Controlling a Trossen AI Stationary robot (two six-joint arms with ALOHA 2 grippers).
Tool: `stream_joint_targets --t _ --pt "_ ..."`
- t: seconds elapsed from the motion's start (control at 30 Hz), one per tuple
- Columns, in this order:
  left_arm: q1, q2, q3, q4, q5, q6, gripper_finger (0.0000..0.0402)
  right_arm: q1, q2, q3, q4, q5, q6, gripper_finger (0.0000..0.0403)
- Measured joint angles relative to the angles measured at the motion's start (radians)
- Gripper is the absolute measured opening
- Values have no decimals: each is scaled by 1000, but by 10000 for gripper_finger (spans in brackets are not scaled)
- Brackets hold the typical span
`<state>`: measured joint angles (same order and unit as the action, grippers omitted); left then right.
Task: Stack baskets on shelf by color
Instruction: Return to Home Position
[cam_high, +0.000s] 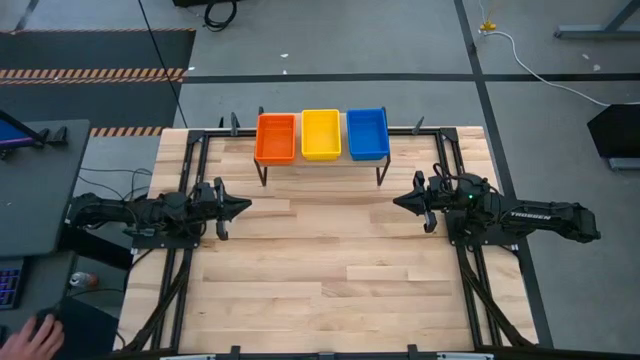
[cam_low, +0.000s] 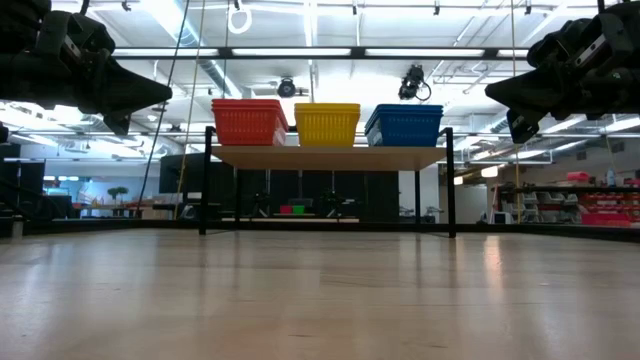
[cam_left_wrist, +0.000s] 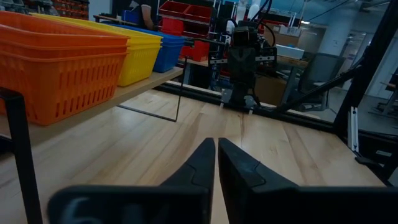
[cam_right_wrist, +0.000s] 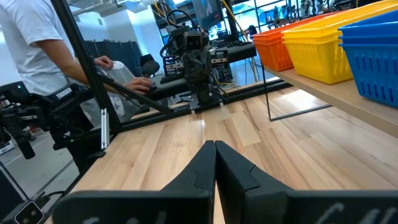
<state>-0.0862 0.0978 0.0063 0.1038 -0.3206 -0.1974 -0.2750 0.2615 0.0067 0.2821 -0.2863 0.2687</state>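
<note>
Three stacks of baskets stand side by side on the shelf (cam_high: 322, 160) at the table's far edge: orange (cam_high: 276, 137) on the left, yellow (cam_high: 321, 134) in the middle, blue (cam_high: 367, 133) on the right. The low view shows the orange stack (cam_low: 248, 122), yellow stack (cam_low: 327, 124) and blue stack (cam_low: 405, 126) resting by their bottoms on the board (cam_low: 330, 157). My left gripper (cam_high: 246, 207) hovers shut over the table's left side. My right gripper (cam_high: 397, 201) hovers shut over the right side. Both point toward the table's middle and hold nothing.
The shelf stands on thin black legs (cam_low: 207, 180) with open space beneath the board. A black frame (cam_high: 190, 150) runs along the table's edges. A person (cam_right_wrist: 43, 43) stands beyond the table's left side, and a hand (cam_high: 40, 335) shows at the near left.
</note>
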Motion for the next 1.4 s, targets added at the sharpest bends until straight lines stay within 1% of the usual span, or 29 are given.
stream_joint_targets --t 0.17,0.47,0.77,1.07,1.4 --pt "0 0 0 0 0 0 21 0 0 0 0 0 0 13" --pt "0 0 0 0 0 0 31 0 0 0 0 0 0 13" --pt "0 0 0 0 0 0 24 0 0 0 0 0 0 13" --pt "0 0 0 0 0 0 34 0 0 0 0 0 0 13" --pt "0 0 0 0 0 0 26 0 0 0 0 0 0 13"
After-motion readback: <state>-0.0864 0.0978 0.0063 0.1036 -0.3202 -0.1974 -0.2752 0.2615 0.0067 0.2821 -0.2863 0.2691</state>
